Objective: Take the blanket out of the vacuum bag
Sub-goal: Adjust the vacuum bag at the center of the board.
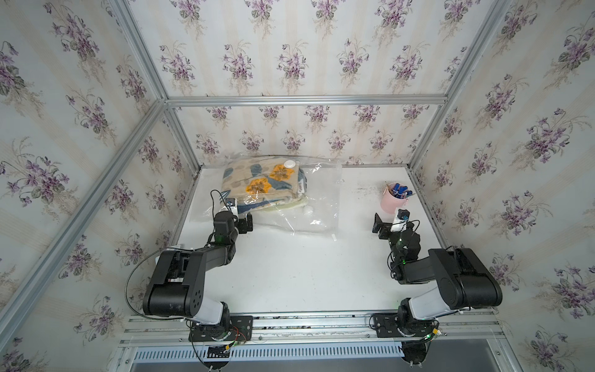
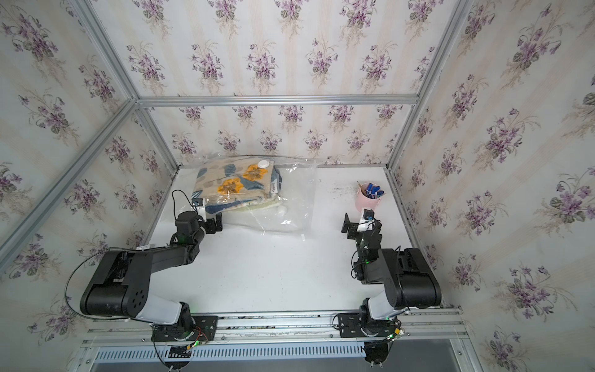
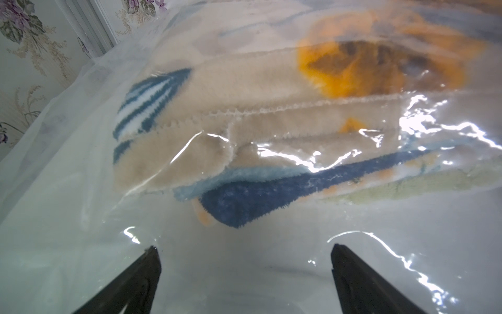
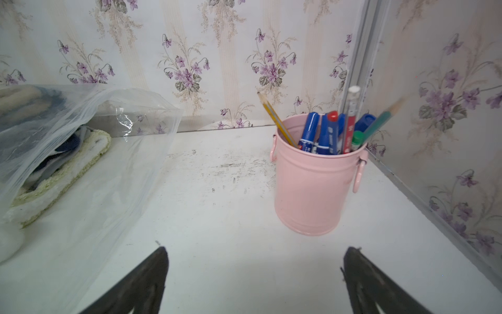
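Top views: both show the vacuum bag point(image 1: 322, 206) lying on the white table point(image 1: 289, 277), at the far side and left of centre, its far edge by the flowered back wall point(image 1: 306, 135).
Blanket: the folded blanket point(image 1: 257, 185), beige with orange flowers and blue leaves, sits wholly inside the bag and fills its left part; the right part is flat, clear plastic.
Valve: a round white valve cap point(image 1: 289, 163) stands on the bag's upper face, over the blanket's far edge.
Left gripper: the left gripper point(image 3: 243, 248) is spread wide and grasps nothing, its black fingertips point(image 3: 148, 266) poised at the bag's near left edge; whether they touch the film cannot be told.
Right gripper: the right gripper point(image 4: 255, 250) is likewise released and empty, over bare table, apart from the bag and near a pink bucket point(image 4: 309, 190).
Bucket: it holds blue markers point(image 4: 312, 130) and pencils point(image 4: 277, 119), one of them blurred, and stands by the right wall point(image 1: 515, 145).
Hard to read: glare streaks the plastic in the left wrist view; the bag's mouth, and whether it is sealed, cannot be made out. A small white lump point(image 1: 308, 211) at the blanket's near edge is too small to name.
Cut off: the right wrist view shows only the bag's right end; both wrist views show only the tips of the fingers.
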Tool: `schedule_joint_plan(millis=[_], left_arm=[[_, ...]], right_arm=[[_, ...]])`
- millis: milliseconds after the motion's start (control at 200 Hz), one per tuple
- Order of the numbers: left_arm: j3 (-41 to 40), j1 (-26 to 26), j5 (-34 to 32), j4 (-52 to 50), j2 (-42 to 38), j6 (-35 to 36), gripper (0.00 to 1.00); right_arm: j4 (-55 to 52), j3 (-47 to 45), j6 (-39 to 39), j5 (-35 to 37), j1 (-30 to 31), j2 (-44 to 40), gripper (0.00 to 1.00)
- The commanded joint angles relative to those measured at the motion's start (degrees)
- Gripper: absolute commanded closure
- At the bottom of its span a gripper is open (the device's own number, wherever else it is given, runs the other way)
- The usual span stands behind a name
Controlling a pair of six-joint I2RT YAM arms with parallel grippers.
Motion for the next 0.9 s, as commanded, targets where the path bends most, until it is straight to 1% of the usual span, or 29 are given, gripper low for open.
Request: schedule_joint_plan(millis=[0, 50, 105, 125, 185, 230, 260, 300, 350, 370, 395, 405, 420, 460, 480, 515, 549, 574, 599, 649, 684, 774, 829, 894], left_arm=[[0.84, 0.03, -0.14, -0.87, -0.73, -0.12, 0.0], [2.29, -0.06, -0.89, -3.46, -1.76, -0.1, 0.0], [6.59, -0.22, -0.95, -13.6, -4.52, 0.01, 0.0], [8.29, -0.28, -0.98, -16.71, -6.92, -0.01, 0.0], [11.67, -0.57, -0.33, -23.06, -10.24, 0.07, 0.0], [13.39, -0.92, -0.42, -26.63, -12.77, -0.79, 0.0], [14.54, -1.1, -0.81, -29.04, -14.61, -1.62, 0.0], [16.34, -1.2, -1.68, -32.88, -16.85, -3.13, 0.0], [18.62, -1.29, -2.72, -37.86, -19.22, -6.24, 0.0], [19.49, -1.29, -3.01, -39.77, -19.94, -7.62, 0.0], [20.47, -1.29, -3.52, -41.98, -20.74, -9.69, 0.0], [20.84, -1.29, -3.59, -42.78, -20.96, -10.42, 0.0], [21.23, -1.24, -3.69, -43.75, -21.31, -12.06, 0.0], [22.16, -1.21, -3.37, -45.89, -21.74, -16.66, 0.0], [22.51, -1.21, -3.46, -47.15, -21.85, -19.55, 0.0], [22.88, -1.27, -4.96, -49.85, -21.86, -25.15, 0.0], [23.16, -1.12, -8.35, -53.45, -21.69, -31.84, 0.0], [23.54, -0.94, -10.41, -56.73, -21.35, -36.68, 0.0], [23.4, -0.22, -9.25, -57.28, -21.05, -38.23, 0.0], [22.34, 1.15, -2.22, -54.87, -20.39, -35.9, 0.0], [22.45, 1.56, 0.28, -54.91, -19.62, -36.33, 0.0], [23.68, 1.56, 6.27, -56.67, -17.68, -35.58, 0.0], [24.67, 1.61, 8.13, -59.37, -17.04, -35.47, 0.0], [24.89, 1.61, 9.66, -61.28, -17.73, -34.63, 0.0]], right_arm=[[-3.89, 1.64, 0.79, 3.26, 0.09, -4.62, 0.0], [-12.87, 4.78, 0.43, 4.01, 0.2, -7.45, 0.0], [-22.11, 8.97, 0.62, 6.48, 0.52, -9.69, 0.0], [-25.51, 10.35, 1.48, 7.84, 0.71, -10.38, 0.0], [-38.38, 17.31, 7.17, 12.06, 1.1, -11.82, 0.0], [-48.75, 22.89, 12.99, 13.12, 1.1, -11.77, 0.0], [-53.34, 26.01, 15.79, 12.25, 1.1, -10.97, 0.0], [-56.6, 29.04, 19.01, 10.63, 1.03, -9.16, 0.0], [-62.17, 32.92, 27.98, 9.31, 0.38, -6.24, 0.0], [-65.33, 34.67, 31.26, 7.07, -0.26, -4.96, 0.0], [-68.05, 36.5, 32.57, 2.87, -1.27, -3.57, 0.0], [-68.51, 36.97, 32.25, 0.53, -1.67, -3.02, 0.0], [-68.18, 37.4, 31.32, -3.25, -2.08, -2.35, 0.05], [-64.84, 36.76, 28.64, -11.14, -2.62, -1.28, 0.3], [-63.11, 36.13, 28.02, -13.02, -2.35, -1.41, 0.38], [-60.66, 34.44, 28.25, -14.46, -1.75, -2.47, 0.47], [-59.03, 33.0, 28.66, -14.5, -0.8, -3.96, 0.52], [-58.03, 32.29, 28.92, -14.87, -0.17, -5.27, 0.52], [-57.07, 31.79, 29.21, -16.5, 0.3, -6.28, 0.49], [-55.29, 31.79, 29.77, -21.93, 1.14, -7.17, 0.39], [-54.76, 32.47, 30.59, -25.52, 1.63, -7.02, 0.35], [-51.39, 33.17, 34.02, -31.18, 3.65, -5.42, 0.31], [-50.24, 34.08, 35.22, -32.0, 5.45, -3.5, 0.29], [-51.09, 36.68, 35.05, -32.79, 7.6, -0.77, 0.29]])
